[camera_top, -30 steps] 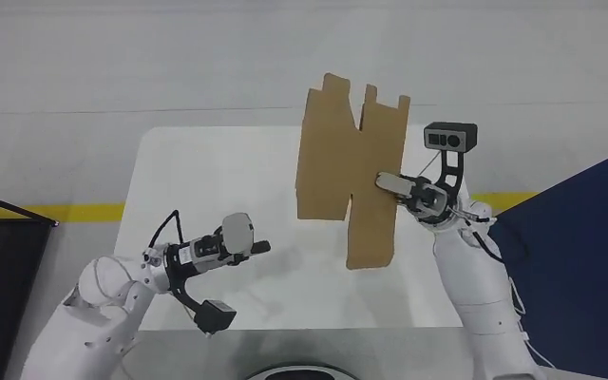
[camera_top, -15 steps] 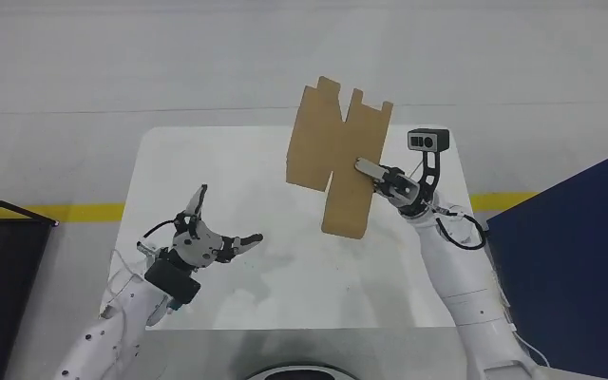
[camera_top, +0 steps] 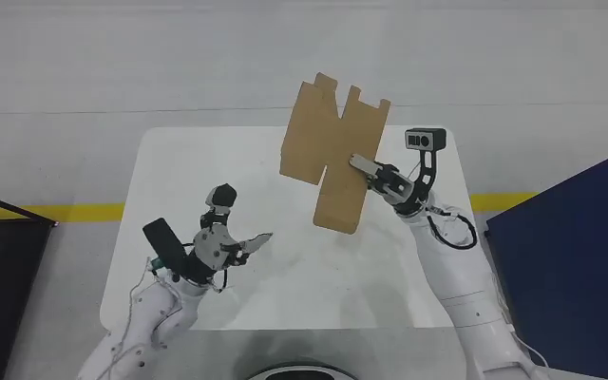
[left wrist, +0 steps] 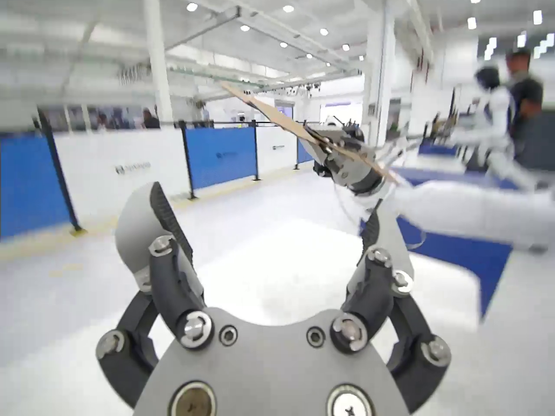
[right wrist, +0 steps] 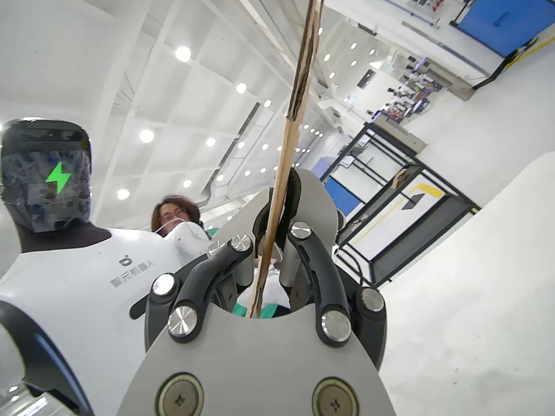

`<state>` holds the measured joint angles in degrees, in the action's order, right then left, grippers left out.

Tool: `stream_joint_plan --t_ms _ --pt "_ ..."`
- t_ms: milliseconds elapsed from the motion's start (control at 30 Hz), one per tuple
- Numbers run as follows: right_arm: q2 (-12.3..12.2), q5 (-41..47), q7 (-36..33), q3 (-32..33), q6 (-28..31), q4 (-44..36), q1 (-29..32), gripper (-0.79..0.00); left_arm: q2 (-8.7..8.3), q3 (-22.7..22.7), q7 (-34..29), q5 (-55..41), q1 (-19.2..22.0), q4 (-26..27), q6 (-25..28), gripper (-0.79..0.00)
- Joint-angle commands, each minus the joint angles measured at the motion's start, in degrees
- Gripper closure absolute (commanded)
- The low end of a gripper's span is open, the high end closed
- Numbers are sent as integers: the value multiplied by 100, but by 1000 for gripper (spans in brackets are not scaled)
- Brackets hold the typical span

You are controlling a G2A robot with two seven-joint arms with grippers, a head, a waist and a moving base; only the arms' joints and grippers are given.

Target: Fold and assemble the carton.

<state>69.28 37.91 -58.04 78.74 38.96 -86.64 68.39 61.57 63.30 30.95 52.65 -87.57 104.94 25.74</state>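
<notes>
Flat carton (camera_top: 332,157) hangs above the table (camera_top: 190,161), my right claw (camera_top: 366,169) clamped on its edge, left claw (camera_top: 244,217) spread wide, apart from it. Opening step, I reckon: next, left needs to grab a panel.

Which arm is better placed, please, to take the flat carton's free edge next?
Probably left: the left end effector is open, empty and faces the carton, while the right end effector is shut on it.
</notes>
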Motion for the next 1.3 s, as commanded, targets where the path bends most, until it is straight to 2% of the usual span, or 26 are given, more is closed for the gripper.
stream_joint_plan --t_ms 0,33,100,133,233,300,433,500,633,733,900,1033,1267 --pt "-1 -313 187 -21 -50 -47 20 0 27 -118 -676 -3077 4 21 331 -268" --pt "-1 -458 289 -31 -78 -73 31 0 38 -220 -1023 -3751 -9 60 467 -274" --pt "2 -656 460 -59 -116 -134 58 0 37 -261 -1653 -4641 48 63 617 -369" --pt "4 -718 527 -73 -131 -158 74 0 41 -306 -1915 -5057 51 68 623 -379" --pt "4 -959 714 -95 -176 -215 100 0 59 -365 -2452 -5766 145 64 696 -363" --pt "8 -1064 824 -139 -225 -263 103 0 79 -410 -2668 -5865 234 62 742 -299" --pt "10 -1299 986 -188 -315 -279 73 0 147 -539 -2753 -5925 361 64 755 -234" --pt "10 -1439 1075 -208 -333 -292 66 0 174 -589 -2851 -5868 441 51 697 -240" --pt "9 -1608 1184 -247 -358 -326 70 0 230 -650 -2862 -5972 498 54 632 -320" --pt "5 -1755 1249 -279 -393 -367 88 0 267 -663 -2857 -6055 522 56 616 -345" --pt "1 -1819 1266 -347 -434 -393 116 0 317 -636 -2859 -6080 550 51 624 -311" --pt "-4 -1848 1240 -405 -469 -430 132 0 360 -622 -2844 -6074 581 22 608 -256" --pt "-16 -1790 1255 -425 -447 -504 167 0 434 -600 -2800 -6078 637 -63 492 -256"
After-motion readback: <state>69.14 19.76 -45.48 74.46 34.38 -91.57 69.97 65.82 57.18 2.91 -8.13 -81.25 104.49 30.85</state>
